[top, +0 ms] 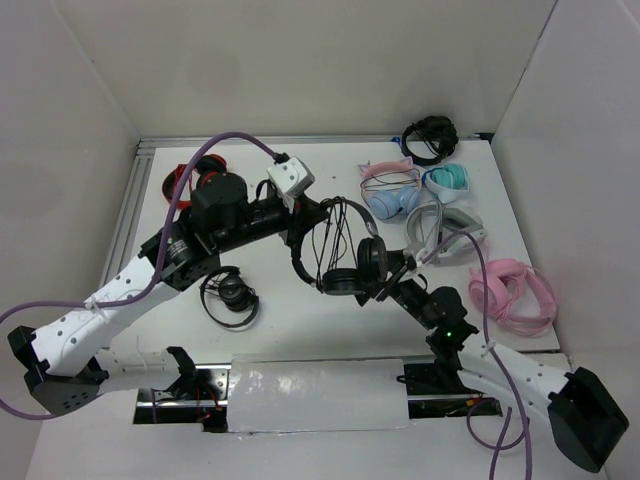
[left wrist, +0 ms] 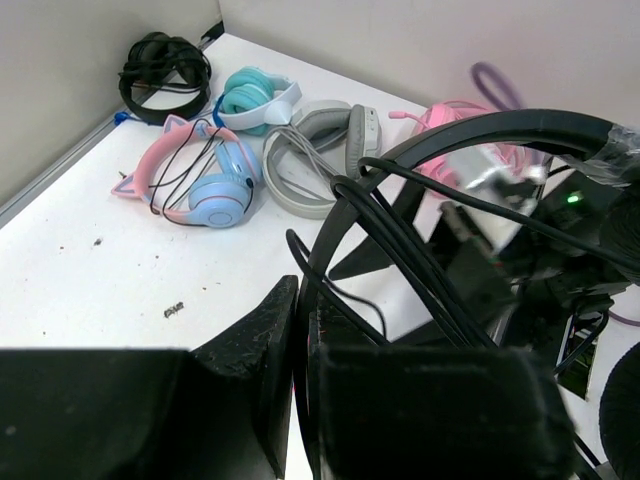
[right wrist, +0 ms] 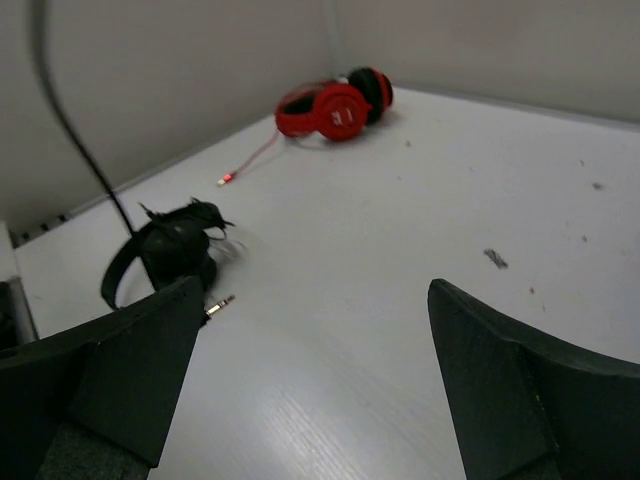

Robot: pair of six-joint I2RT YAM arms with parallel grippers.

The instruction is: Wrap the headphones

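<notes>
The headphones (top: 340, 262) hang above the middle of the table, black, with a thin headband and round earcups. Their thin black cable (left wrist: 400, 250) runs in several strands across the headband loop. My left gripper (top: 312, 218) is shut on the thin headband (left wrist: 300, 300), which sits pinched between its two fingers. My right gripper (top: 392, 278) is just right of the lower earcup, well above the table. In the right wrist view the right gripper (right wrist: 315, 290) stands wide open with only bare table between its fingers.
A compact black pair (top: 232, 295) lies front left, with a jack plug (right wrist: 222, 302) beside it. A red-and-black pair (right wrist: 335, 105) is at the back left. Pink-blue cat-ear (top: 388, 190), teal (top: 450, 180), grey (top: 445, 230), pink (top: 512, 290) and black (top: 430, 138) pairs fill the right side.
</notes>
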